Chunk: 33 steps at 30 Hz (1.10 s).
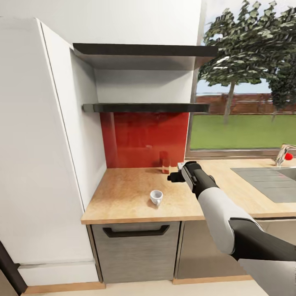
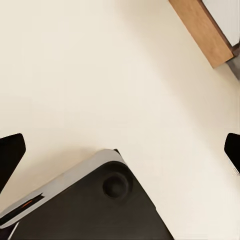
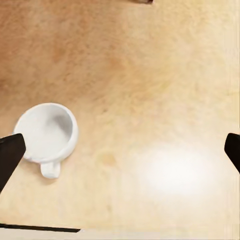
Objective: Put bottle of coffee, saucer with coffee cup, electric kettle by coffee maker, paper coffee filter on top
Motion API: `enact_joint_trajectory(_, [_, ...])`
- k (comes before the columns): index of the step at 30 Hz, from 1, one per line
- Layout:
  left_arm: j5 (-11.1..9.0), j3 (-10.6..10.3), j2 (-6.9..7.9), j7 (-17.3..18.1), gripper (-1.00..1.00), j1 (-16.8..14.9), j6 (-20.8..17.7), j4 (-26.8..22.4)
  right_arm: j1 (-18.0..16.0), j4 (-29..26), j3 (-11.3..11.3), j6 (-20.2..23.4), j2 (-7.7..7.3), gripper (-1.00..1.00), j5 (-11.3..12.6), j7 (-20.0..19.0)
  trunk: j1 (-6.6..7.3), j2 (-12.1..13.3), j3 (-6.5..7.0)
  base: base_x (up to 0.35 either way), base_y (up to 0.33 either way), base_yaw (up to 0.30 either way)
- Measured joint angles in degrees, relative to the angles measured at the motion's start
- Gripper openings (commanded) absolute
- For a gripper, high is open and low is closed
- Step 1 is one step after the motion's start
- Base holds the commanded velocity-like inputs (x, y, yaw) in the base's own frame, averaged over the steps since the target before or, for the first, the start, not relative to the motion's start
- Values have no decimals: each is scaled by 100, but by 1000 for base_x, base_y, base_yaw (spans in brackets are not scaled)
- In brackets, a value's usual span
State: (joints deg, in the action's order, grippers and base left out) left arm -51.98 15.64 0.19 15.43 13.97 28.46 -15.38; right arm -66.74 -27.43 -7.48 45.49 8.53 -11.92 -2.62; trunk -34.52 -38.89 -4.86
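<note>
The coffee cup (image 1: pixel 156 197), tiny and white with a small handle, stands upright on the wood-grain kitchen countertop (image 1: pixel 123 185). My right gripper (image 1: pixel 174 178) hovers open above the counter, just right of and behind the cup. In the right wrist view the coffee cup (image 3: pixel 47 132) lies beside one dark fingertip (image 3: pixel 10 155), with bare countertop (image 3: pixel 150 75) between the fingers and nothing held. Two black kitchen shelf boards, the upper (image 1: pixel 144 50) and the lower (image 1: pixel 146 107), hang above. My left gripper (image 2: pixel 120 150) is open over the pale floor.
A small clear reddish glass-like object (image 1: pixel 165 163) stands against the red backsplash (image 1: pixel 144 137). A tall white cabinet (image 1: pixel 37 144) bounds the counter on the left. A sink (image 1: pixel 271 181) and faucet (image 1: pixel 283 154) lie right. My base (image 2: pixel 90 205) and a wooden plinth (image 2: pixel 200 30) are below.
</note>
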Motion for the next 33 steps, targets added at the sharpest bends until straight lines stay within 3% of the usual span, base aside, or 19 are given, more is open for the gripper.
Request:
enact_joint_trajectory(7, [-2, -6, -1, 0, 100, 0, -2, 9, -1, 157, 2, -32, 102, 100, -19, 6, -2, 1, -1, 112, 60, 69])
enact_joint_trajectory(12, [-18, -9, 2, -1, 100, 0, -1, 13, -1, 362, 1, -97, 107, 100, -259, 103, -3, 1, -18, 3, 1, 262])
enact_joint_trajectory(22, [-30, -5, -1, 0, 100, 0, -2, 13, -6, 526, -2, -229, 57, 100, -310, 141, -3, 0, -72, 0, 0, 158])
enact_joint_trajectory(29, [-16, -1, -1, -1, 100, 0, 0, 13, -7, 577, -2, -98, 60, 100, -264, 660, -3, 0, -73, 0, 0, 4])
enact_joint_trajectory(33, [-22, -1, -1, -1, 100, 0, -5, 13, -8, 640, 3, 6, 42, 100, -259, 740, -3, 0, -73, 0, 0, 0])
